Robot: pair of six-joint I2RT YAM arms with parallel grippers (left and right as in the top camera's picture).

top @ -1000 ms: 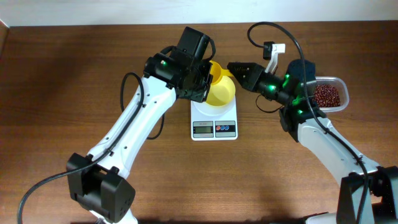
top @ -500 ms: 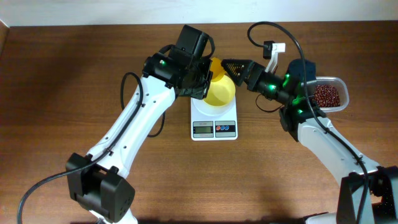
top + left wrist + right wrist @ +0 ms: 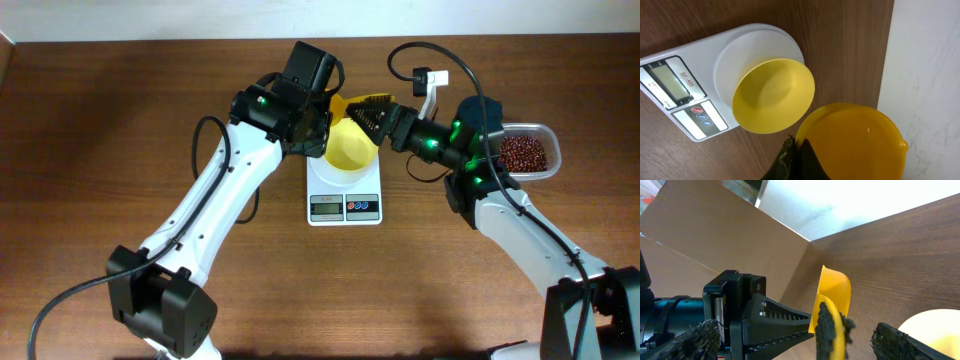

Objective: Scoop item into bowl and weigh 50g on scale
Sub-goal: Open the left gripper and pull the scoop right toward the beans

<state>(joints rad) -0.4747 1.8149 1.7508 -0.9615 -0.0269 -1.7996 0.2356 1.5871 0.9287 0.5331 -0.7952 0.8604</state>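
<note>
The bowl stands on the round platform of the scale, near the middle of the desk, and no beans can be seen inside it. The left gripper is pressed together and is pinching the near edge of the yellow scoop, which hangs above the desk just behind the bowl. The right gripper is spread wide and hovers just beside the scoop, over the far rim of the bowl. In the right wrist view its fingers stand apart and touch nothing. The beans lie in a clear tub at the right, well apart from the scale.
</note>
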